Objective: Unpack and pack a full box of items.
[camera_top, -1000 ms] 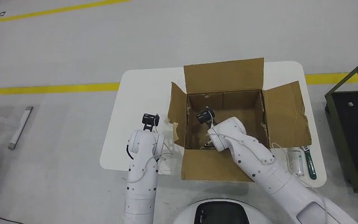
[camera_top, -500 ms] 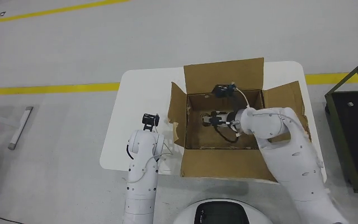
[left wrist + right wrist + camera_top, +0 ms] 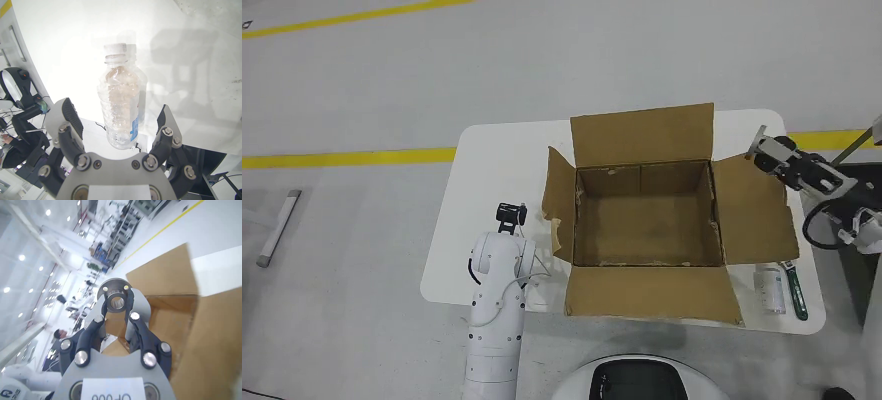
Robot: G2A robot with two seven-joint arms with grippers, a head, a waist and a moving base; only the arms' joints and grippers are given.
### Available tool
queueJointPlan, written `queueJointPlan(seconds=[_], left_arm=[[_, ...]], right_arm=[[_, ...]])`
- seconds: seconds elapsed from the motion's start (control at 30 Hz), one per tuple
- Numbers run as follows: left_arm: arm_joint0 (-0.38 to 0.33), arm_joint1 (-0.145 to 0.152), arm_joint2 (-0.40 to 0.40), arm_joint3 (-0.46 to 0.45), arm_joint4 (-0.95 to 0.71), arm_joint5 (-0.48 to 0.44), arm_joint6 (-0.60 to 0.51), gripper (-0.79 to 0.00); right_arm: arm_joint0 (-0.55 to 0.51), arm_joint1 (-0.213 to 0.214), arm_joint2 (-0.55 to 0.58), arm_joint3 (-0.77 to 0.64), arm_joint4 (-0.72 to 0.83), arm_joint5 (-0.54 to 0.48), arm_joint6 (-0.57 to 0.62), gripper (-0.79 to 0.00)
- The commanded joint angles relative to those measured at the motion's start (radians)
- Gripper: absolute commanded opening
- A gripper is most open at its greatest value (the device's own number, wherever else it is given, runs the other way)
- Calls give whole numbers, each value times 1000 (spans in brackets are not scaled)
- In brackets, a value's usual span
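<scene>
I've swung my right jaws up out of the open brown cardboard box (image 3: 647,228) and past its flap (image 3: 754,205), clamped on a silver flanged metal bearing (image 3: 113,288), so the box looks emptied; my left jaws sit spread wide, clear plastic bottle (image 3: 119,91) between them on the white counter (image 3: 492,170).

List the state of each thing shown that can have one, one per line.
cardboard box, flaps open, no items seen inside.
bottle, capped, not gripped.
left pincer, open around the bottle.
metal bearing, clamped, held off the table.
right pincer, shut on the metal bearing.
</scene>
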Motion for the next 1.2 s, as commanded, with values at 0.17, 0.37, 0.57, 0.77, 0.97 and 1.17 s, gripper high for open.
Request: queueJointPlan(seconds=[0.17, 0.37, 0.57, 0.77, 0.97, 1.17], left_arm=[[0, 0, 0, 0, 0, 0, 0, 0], [0, 0, 0, 0, 0, 0, 0, 0], [0, 0, 0, 0, 0, 0, 0, 0], [0, 0, 0, 0, 0, 0, 0, 0], [0, 0, 0, 0, 0, 0, 0, 0], [0, 0, 0, 0, 0, 0, 0, 0]], right_arm=[[-154, 36, 168, -143, -461, 204, 41, -785], [-176, 64, 36, -93, -830, 229, 174, -785], [-87, 81, -120, 55, -993, 168, 236, -785], [-22, 92, -209, 163, -1085, 107, 280, -785], [26, 98, -254, 293, -1105, 87, 265, -785], [51, 103, -265, 343, -1103, 86, 251, -785]])
